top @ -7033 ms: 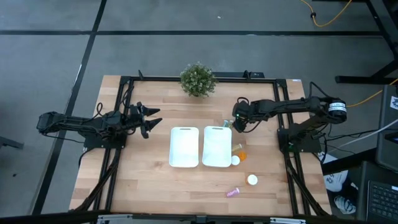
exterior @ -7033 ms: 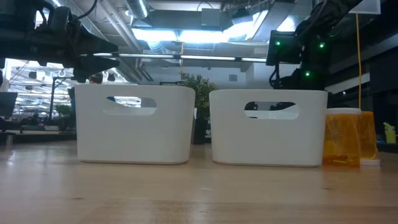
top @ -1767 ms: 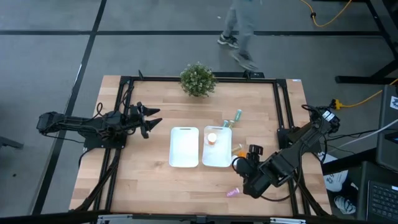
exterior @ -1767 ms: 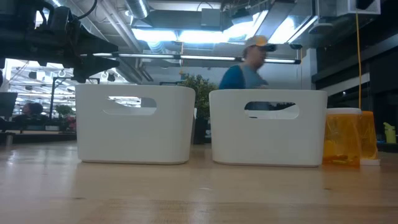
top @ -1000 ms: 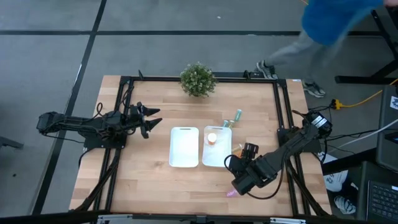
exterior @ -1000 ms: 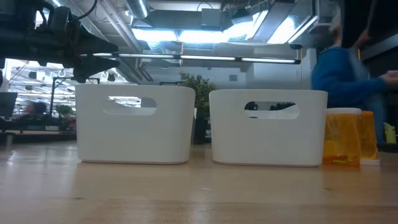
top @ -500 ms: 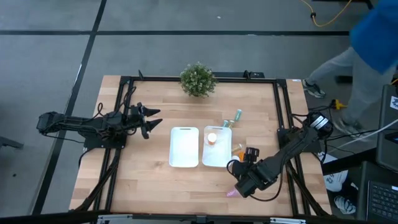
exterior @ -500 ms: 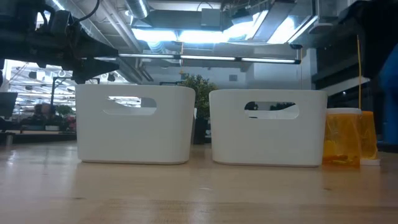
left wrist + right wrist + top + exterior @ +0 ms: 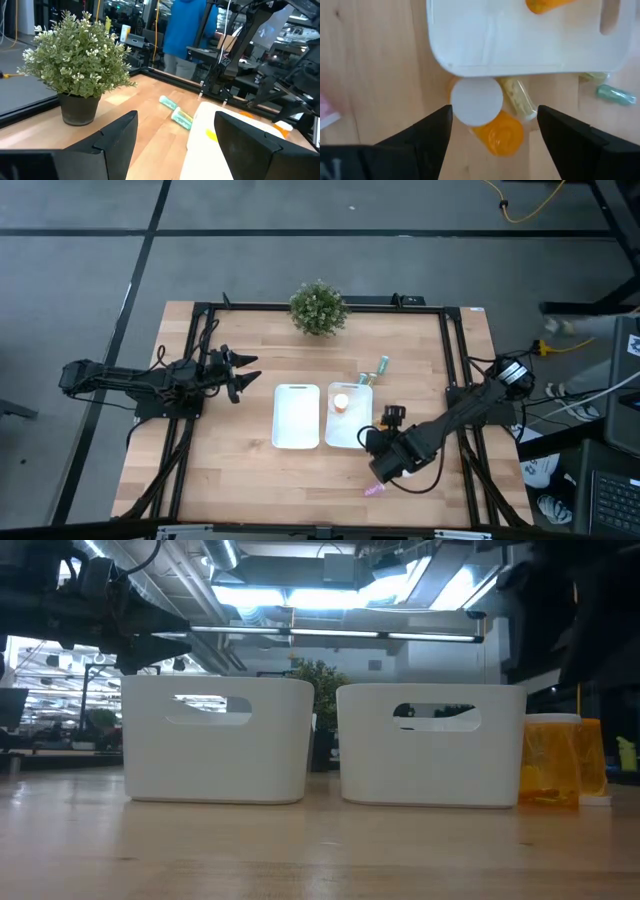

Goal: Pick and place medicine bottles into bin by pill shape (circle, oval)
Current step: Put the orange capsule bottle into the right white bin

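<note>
Orange medicine bottles (image 9: 490, 117) between spread right fingers (image 9: 427, 137), untouched, beside white bin (image 9: 520, 37) on wooden bench (image 9: 230, 460). Left fingers (image 9: 117, 135) likewise parted, idle near plant (image 9: 80, 65).

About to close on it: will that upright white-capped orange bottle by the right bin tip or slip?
The orange bottle stands upright, so a side nudge could probably topple it. Its smooth round plastic may slip between the right gripper's open fingers. It crowds other bottles against the bin, so they'll likely shift.

Lighting's bright and even from overhead. In the low view, the ceiling lights (image 9: 300, 595) blow out to glare and the arms read as silhouettes. The right wrist view is soft and blurry.
</note>
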Motion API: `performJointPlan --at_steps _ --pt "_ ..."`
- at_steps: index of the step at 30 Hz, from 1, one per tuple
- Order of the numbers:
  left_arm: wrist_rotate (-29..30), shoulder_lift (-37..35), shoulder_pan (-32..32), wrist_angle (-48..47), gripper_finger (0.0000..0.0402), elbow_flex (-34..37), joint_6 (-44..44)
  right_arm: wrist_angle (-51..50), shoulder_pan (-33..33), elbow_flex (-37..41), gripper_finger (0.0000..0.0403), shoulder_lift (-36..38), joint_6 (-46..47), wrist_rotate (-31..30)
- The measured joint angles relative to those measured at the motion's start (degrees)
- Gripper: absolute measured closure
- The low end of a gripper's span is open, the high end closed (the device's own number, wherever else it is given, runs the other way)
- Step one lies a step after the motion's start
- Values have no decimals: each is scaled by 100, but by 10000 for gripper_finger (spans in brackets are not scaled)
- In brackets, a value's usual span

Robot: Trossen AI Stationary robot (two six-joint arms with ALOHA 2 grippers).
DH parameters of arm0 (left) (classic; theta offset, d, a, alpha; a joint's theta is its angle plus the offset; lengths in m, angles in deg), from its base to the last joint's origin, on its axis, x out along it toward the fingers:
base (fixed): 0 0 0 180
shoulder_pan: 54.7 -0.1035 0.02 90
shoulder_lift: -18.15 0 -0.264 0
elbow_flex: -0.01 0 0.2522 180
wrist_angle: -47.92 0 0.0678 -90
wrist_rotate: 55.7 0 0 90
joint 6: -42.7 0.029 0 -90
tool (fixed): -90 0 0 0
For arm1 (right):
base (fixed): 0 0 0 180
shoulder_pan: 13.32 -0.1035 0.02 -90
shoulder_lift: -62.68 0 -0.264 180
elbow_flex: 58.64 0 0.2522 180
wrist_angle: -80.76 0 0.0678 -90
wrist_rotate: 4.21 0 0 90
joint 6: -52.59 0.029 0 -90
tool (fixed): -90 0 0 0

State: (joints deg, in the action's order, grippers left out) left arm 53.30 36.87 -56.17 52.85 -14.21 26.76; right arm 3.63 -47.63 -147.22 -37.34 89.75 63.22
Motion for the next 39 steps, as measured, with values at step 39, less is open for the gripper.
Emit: performJointPlan --at_steps 39 --pt "1 1 0 1 147 -1 -19 2027 608 1348 138 413 -1030 979"
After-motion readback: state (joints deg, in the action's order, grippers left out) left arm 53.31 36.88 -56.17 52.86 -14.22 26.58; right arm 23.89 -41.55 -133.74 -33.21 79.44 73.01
